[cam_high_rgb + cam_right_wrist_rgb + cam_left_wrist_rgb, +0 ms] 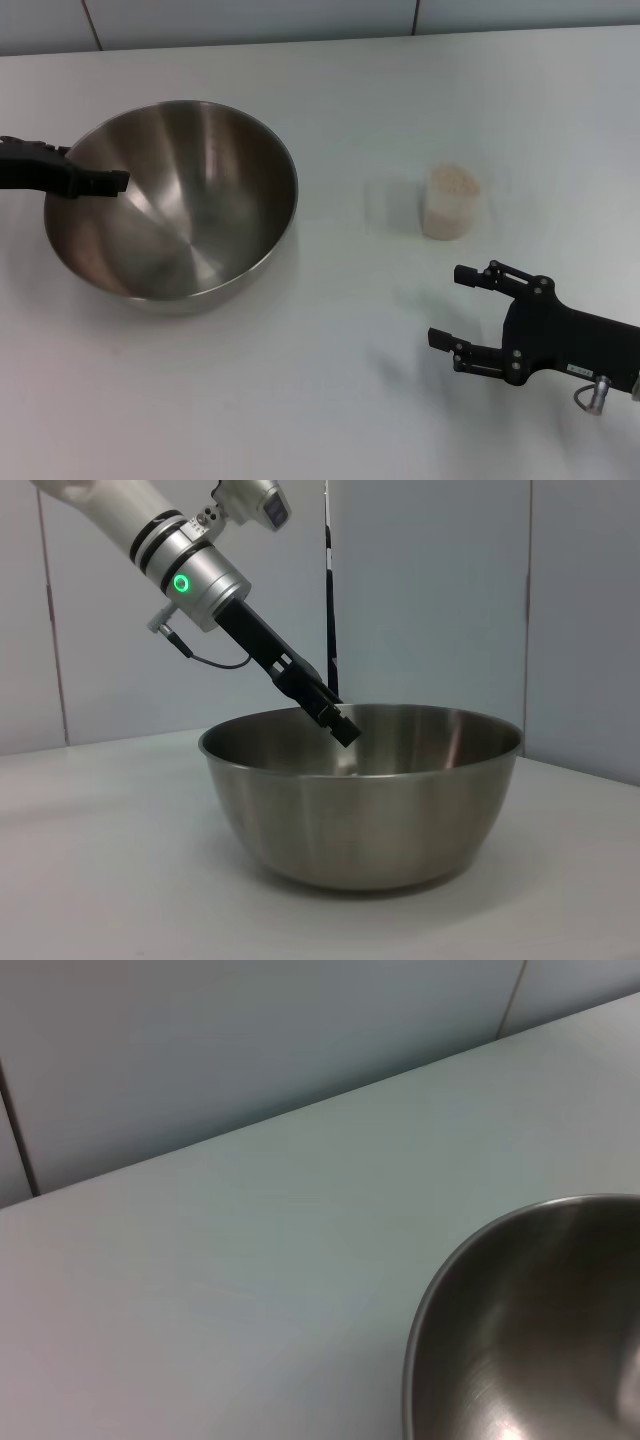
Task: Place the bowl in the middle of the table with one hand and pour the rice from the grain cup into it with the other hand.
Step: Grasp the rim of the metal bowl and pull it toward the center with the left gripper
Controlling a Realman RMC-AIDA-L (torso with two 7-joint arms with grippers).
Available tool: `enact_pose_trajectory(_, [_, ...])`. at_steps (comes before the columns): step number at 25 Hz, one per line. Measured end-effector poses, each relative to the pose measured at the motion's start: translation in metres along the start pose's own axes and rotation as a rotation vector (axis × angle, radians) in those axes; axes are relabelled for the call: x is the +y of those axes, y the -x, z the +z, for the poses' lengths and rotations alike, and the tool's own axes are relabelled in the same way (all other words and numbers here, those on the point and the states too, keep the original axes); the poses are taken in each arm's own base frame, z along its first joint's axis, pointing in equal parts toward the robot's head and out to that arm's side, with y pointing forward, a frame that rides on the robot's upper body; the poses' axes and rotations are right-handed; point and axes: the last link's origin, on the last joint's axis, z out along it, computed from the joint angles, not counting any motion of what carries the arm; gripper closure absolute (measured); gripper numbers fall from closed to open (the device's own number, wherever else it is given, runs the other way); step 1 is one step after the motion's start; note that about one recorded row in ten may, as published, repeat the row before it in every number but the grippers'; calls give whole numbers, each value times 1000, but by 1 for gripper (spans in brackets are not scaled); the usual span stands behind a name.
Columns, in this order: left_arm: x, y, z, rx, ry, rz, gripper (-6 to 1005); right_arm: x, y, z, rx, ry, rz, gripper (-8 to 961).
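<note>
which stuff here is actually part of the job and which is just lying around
Part of the job:
- bowl, left gripper at its rim
- grain cup with rice
- table
- right gripper, open, near the cup but not touching it

Just lying about:
- nothing loose; only the wall behind the table

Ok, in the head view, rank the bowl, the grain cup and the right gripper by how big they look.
1. The bowl, clearly largest.
2. The right gripper, clearly second, partly because it sits nearer the camera.
3. The grain cup, smallest.
</note>
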Motion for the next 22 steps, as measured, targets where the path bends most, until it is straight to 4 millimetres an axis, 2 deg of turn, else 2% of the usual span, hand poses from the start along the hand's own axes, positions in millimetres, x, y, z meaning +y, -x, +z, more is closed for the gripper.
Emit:
enact_pose_trajectory(7, [-2,1,-1,-9,-8,6,233,-1,1,1,-1,1,-2,136])
enact_pose_trajectory(13, [-2,0,0,-24,-14,18,417,-1,1,1,-1,2,-3,137])
enact_pose_trajectory(18, [-1,-3,2,-24,-10,24,662,0,1,1,-2,2,-2,136])
enact_pose_trajectory(22, [0,-7,3,-21,-7,30,744,0,1,1,-2,2,-1,136])
